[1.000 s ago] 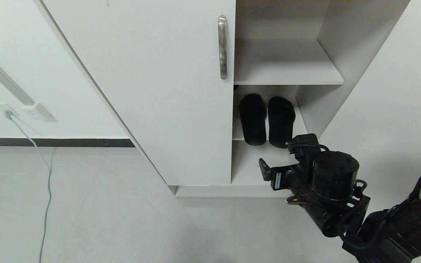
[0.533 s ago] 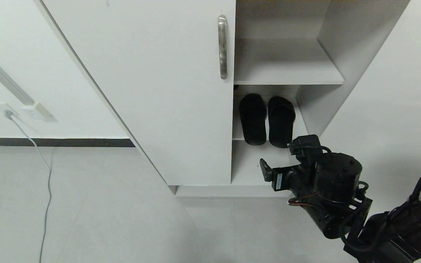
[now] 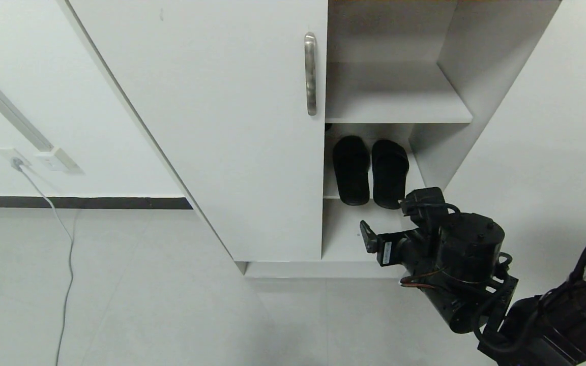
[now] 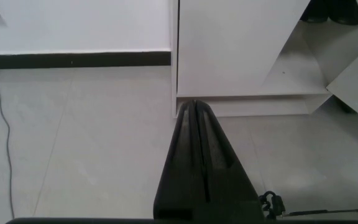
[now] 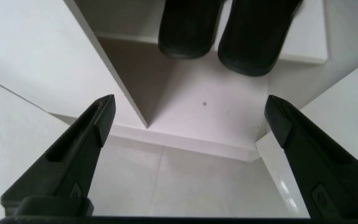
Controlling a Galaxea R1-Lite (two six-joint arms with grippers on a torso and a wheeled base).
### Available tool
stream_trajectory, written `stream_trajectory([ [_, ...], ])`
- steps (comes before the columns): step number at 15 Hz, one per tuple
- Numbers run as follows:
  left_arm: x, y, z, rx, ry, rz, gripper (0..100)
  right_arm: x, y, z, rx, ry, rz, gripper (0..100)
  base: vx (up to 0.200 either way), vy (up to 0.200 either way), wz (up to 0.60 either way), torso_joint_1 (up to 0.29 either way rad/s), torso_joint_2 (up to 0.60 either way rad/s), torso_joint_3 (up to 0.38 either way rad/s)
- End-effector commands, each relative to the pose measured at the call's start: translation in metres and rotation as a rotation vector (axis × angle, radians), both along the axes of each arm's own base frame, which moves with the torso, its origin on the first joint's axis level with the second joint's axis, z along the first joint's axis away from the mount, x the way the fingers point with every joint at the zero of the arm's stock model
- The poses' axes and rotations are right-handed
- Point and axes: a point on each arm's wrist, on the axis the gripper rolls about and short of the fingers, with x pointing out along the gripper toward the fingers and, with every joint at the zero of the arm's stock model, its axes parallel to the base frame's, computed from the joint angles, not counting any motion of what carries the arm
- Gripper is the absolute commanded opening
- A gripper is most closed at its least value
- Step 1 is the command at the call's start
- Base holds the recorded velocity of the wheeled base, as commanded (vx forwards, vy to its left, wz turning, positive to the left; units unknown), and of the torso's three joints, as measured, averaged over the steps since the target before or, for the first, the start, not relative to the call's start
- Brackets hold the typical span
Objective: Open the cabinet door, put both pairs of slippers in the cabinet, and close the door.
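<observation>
A pair of black rubber slide slippers (image 3: 352,170) sits side by side on the middle shelf of a tall white cabinet (image 3: 400,96). Just below and in front, the right gripper (image 5: 189,106) gapes wide and holds nothing. The left gripper (image 4: 194,109) is pressed together, empty, above the pale tiled floor (image 4: 92,143).

R half of cabinet (image 3: 468,66) gapes open; L half blocked by shut door (image 3: 222,127) w/ handle (image 3: 311,73) at its edge. Mid shelf (image 3: 418,175): black slippers (image 3: 369,170) take most of the width, thin gaps at the sides only. Bottom compartment (image 3: 344,234) gives free room; right gripper (image 3: 392,218) hangs just in front, fingers apart. Top shelf (image 3: 394,94) free too. White panel (image 3: 552,127) walls off R side. Floor (image 3: 171,305) in front passable; cable (image 3: 66,254) well off to L.
</observation>
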Motion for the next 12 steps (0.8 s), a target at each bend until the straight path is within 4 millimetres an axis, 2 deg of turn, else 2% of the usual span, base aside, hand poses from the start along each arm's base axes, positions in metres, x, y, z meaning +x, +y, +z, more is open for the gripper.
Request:
stream_trajectory([
  [1, 0.0001, 0.0, 0.0, 0.0, 0.002, 0.0, 0, 0.0, 0.0002, -0.0003, 0.0, 0.001, 0.0, 100, 0.0, 0.0, 0.0, 0.002, 0.0, 0.183],
  [12, 0.0, 0.0002, 0.0001, -0.003, -0.001, 0.011, 0, -0.0014, 0.0016, 0.0004, 0.006, -0.006, 0.006, 100, 0.0, 0.0, 0.0, 0.003, 0.0, 0.183],
])
